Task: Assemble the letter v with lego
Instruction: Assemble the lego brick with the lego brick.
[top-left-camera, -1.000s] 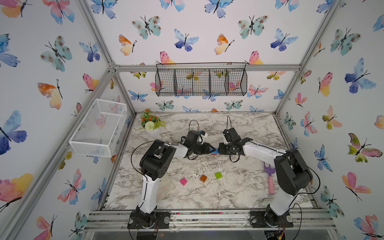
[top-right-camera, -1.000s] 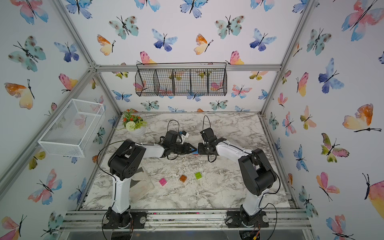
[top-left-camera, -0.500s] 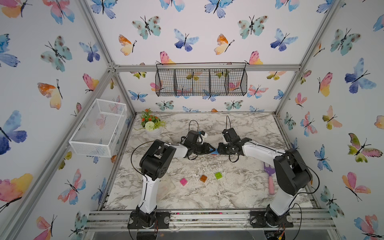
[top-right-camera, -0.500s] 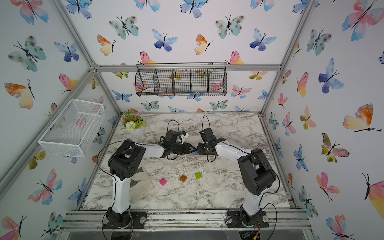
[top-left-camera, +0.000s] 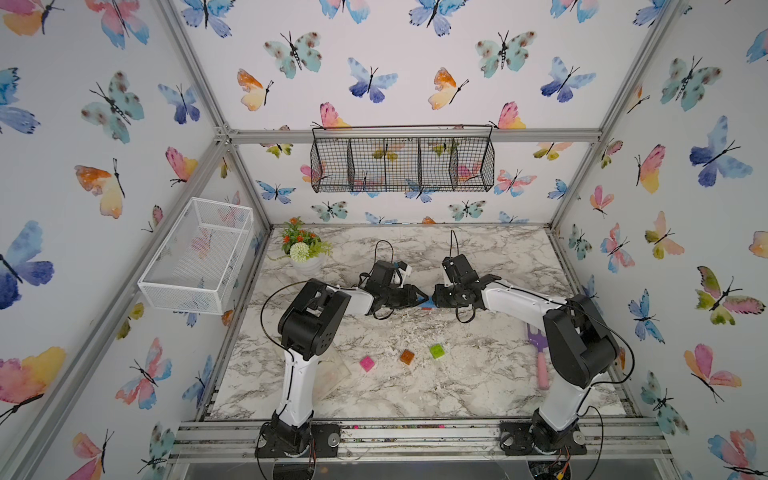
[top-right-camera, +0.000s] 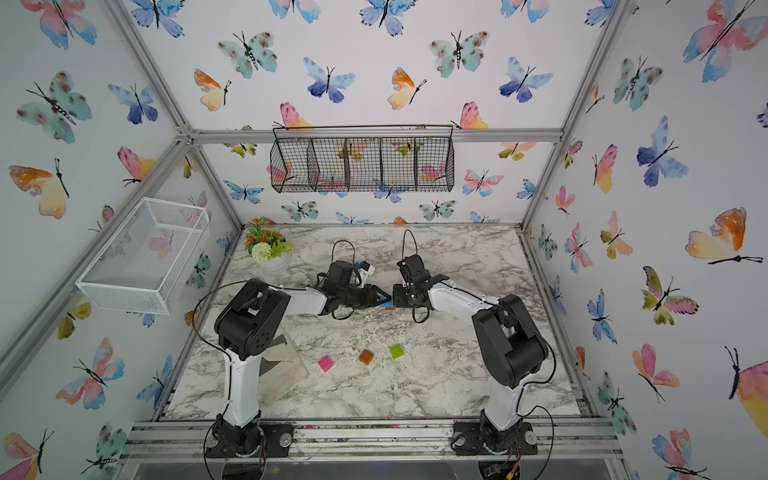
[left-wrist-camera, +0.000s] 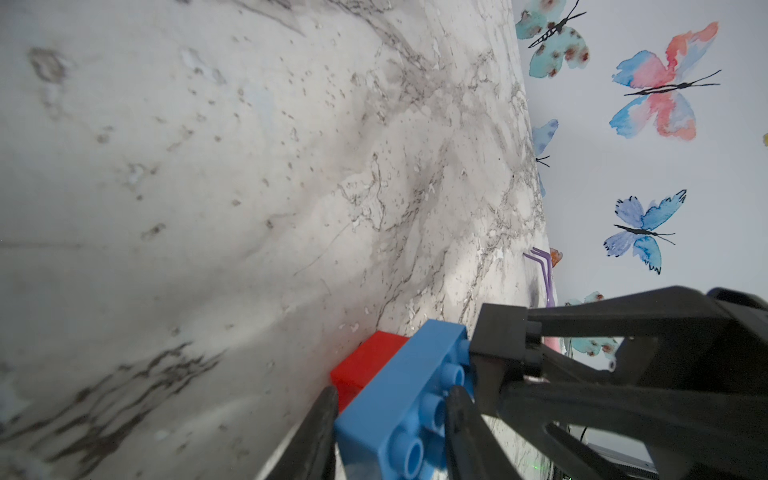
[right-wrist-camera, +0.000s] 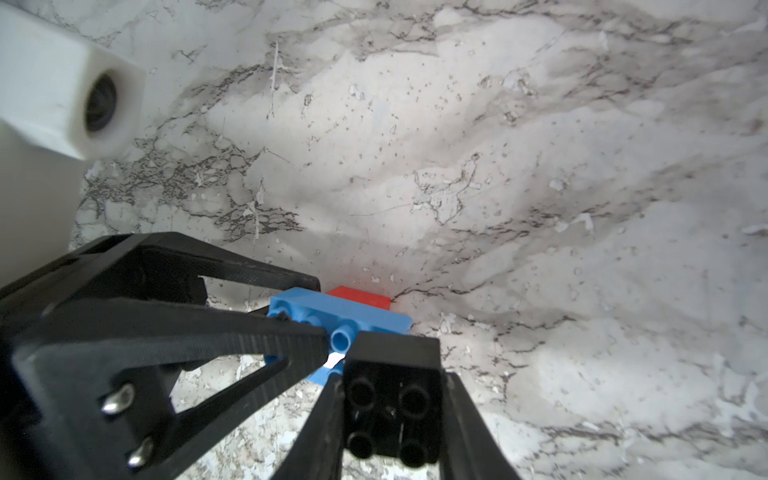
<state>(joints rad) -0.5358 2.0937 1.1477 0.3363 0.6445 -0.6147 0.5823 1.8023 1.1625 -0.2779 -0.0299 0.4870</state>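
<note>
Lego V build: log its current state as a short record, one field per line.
left gripper: shut on the blue brick
red brick: on the blue brick's face opposite its studs
right gripper: shut on the black brick
black brick position: against the blue brick's studs at one end; whether seated, cannot tell
loose on the table: pink brick, orange brick, green brick, apart in a row
not yet joined: those three
</note>
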